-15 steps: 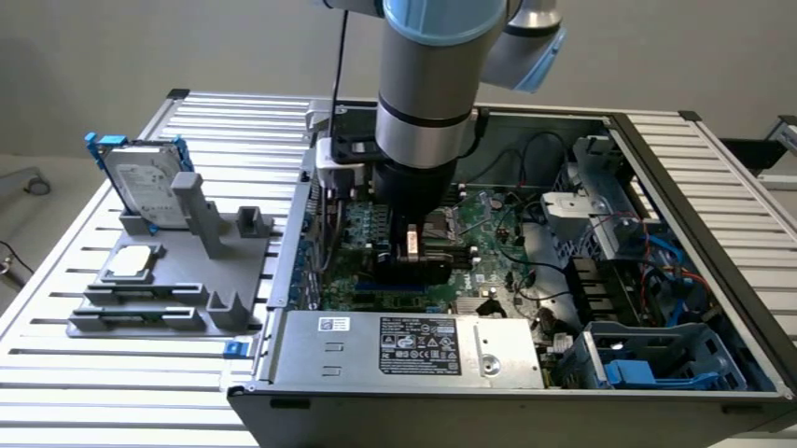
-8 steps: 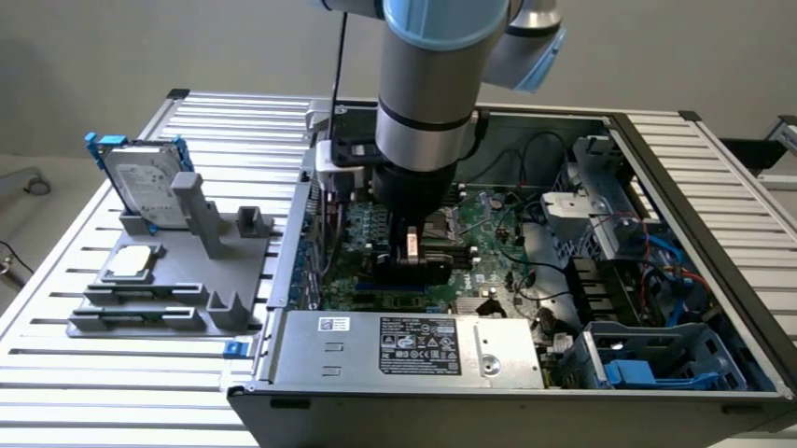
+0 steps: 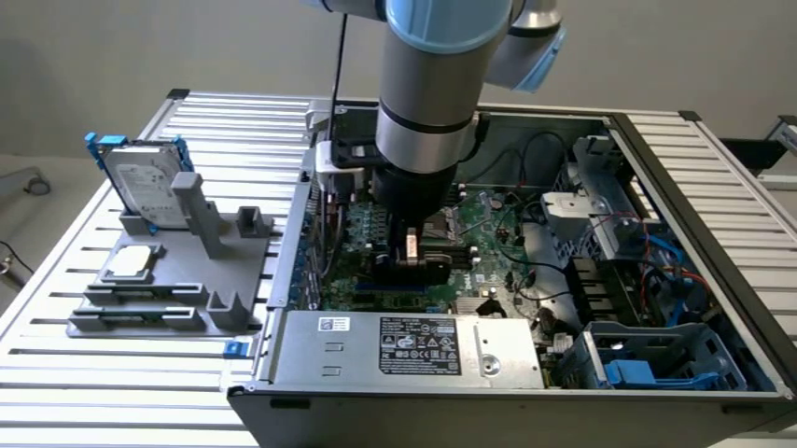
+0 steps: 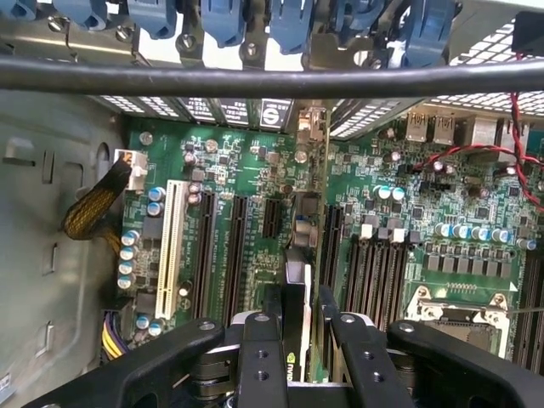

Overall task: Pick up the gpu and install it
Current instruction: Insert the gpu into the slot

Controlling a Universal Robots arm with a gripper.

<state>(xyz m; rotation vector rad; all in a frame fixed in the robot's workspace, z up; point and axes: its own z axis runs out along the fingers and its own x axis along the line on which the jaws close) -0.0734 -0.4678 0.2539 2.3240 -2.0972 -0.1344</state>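
1 gpu (image 4: pixel 295 289) sits clamped edge-on in the hand (image 4: pixel 299 323), at 9 o'clock of the case's (image 3: pixel 498 420) middle in the exterior view, and seating it well means holding it square to the motherboard slots (image 4: pixel 236 255) and pressing evenly.

- Flat green motherboard circuit board (image 4: pixel 255 178), striped by long black slots.
- Thin black gpu card (image 4: pixel 295 357), green logo.
- Silver metal hard drive (image 3: pixel 140 182), blue frame.
- Grey plastic rack (image 3: pixel 187 271).
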